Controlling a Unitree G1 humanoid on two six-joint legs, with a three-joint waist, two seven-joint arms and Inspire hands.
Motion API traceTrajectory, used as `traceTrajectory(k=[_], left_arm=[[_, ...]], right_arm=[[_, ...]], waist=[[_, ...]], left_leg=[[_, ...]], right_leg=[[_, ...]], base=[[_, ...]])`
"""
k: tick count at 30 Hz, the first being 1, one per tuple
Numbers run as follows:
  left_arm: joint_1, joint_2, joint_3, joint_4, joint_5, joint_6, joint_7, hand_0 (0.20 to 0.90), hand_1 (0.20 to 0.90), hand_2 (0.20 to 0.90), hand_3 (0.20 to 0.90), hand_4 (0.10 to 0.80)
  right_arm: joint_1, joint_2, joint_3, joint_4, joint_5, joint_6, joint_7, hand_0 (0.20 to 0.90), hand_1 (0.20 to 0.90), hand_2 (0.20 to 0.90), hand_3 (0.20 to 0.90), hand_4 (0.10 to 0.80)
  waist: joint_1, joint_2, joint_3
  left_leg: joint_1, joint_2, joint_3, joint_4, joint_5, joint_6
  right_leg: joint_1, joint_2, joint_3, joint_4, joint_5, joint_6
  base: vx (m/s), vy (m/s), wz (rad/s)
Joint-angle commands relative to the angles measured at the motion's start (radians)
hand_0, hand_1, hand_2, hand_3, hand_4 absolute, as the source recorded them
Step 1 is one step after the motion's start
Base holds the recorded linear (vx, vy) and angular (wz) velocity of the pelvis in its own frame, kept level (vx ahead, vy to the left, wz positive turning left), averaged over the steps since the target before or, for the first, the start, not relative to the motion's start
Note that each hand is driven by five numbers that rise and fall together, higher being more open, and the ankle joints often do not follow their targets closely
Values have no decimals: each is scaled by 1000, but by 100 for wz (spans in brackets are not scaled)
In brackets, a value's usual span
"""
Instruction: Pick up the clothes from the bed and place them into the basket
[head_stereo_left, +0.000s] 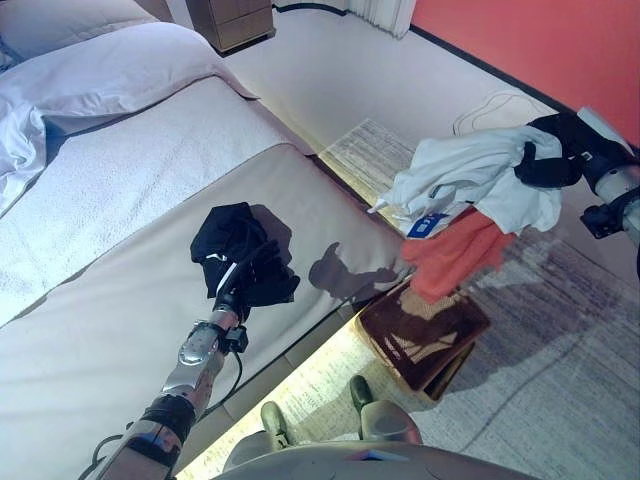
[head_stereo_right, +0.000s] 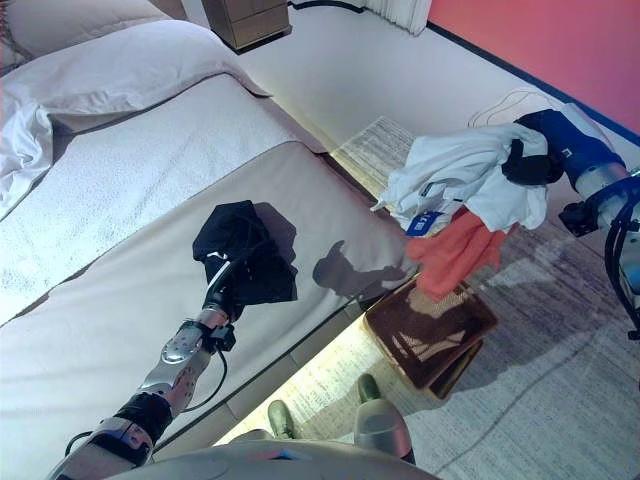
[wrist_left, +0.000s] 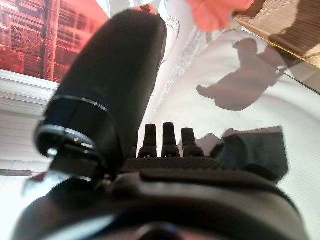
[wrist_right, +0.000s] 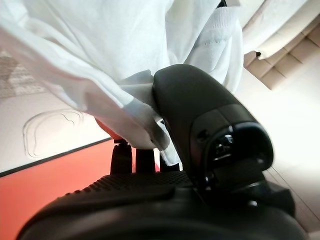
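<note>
A black garment (head_stereo_left: 240, 250) lies bunched on the beige bed cover (head_stereo_left: 120, 300). My left hand (head_stereo_left: 230, 303) is at its near edge. In the left wrist view its fingers (wrist_left: 165, 137) are straight, the thumb (wrist_left: 115, 85) stands apart, and the black cloth (wrist_left: 255, 150) lies beside them. My right hand (head_stereo_left: 560, 150) is shut on a white garment (head_stereo_left: 470, 170), its thumb (wrist_right: 200, 105) pinching the cloth (wrist_right: 100, 65). An orange garment (head_stereo_left: 455, 255) hangs under the white one. Both hang above the brown basket (head_stereo_left: 425, 335) on the floor beside the bed.
White pillows (head_stereo_left: 110, 70) and a rumpled white duvet (head_stereo_left: 15, 140) lie at the head of the bed. A wooden nightstand (head_stereo_left: 235, 20) stands beyond. A grey rug (head_stereo_left: 560, 340) lies under the basket. A red wall (head_stereo_left: 540, 40) runs along the right.
</note>
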Motion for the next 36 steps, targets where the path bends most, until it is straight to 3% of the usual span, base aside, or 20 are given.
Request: traceTrajectory(k=[1,11,24,36], left_arm=[[-53,-3,23,-27,26,-112,-11,900,900,900,900,800],[-86,1,24,-53,35,-101,30,900,900,900,900,800],[-93,-4,14,-51,29,-106,19,900,900,900,900,800],[-125,-17,-41,-69,31,-106,35,900,900,900,900,800]], right_arm=[[-176,40,-5,77,-16,-29,-19,300,300,300,200,100],[-55,178,-15,197,-58,3,-43,300,300,300,200,100],[-72,280,23,319,-17,18,-56,300,300,300,200,100],[-100,424,69,644,-80,-20,-76,300,300,300,200,100]], waist=[[15,-51,-129],[17,-39,-102],[17,-3,-87],[41,40,-72]], left_leg=[[18,12,-67,92,-192,15],[21,15,-60,89,-188,15],[22,12,-42,82,-185,7],[16,13,-46,96,-189,5]], right_leg=[[-67,32,-29,52,-8,-2],[-71,23,-41,54,-3,-2],[-79,14,-59,50,0,-1],[-80,5,-72,51,-4,-3]], base=[[0,0,0],[-4,-4,1],[-6,-4,2],[-1,-19,1]])
